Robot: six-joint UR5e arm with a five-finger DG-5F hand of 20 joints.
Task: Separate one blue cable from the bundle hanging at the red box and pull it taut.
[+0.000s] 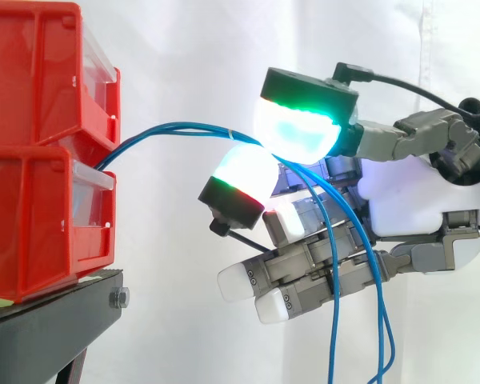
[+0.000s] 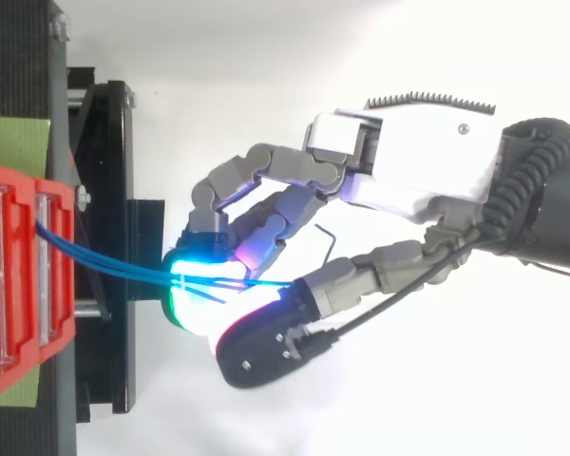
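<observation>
Hand [image 1: 428, 200] pinches the blue cables [image 1: 176, 125] between its glowing pads [image 1: 300, 134], near the red bins [image 1: 40, 184] they arch from; we judge several strands caught; we should shed all but one, then draw away levelly.

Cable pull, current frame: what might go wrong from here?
1. Several thin blue cables run together between the glowing pads of the robot hand, so pulling may drag the bundle, not one strand.
2. Their loose ends hang across the lower fingers and might snag.
3. A hard pull may shift the stacked red plastic bins.
</observation>
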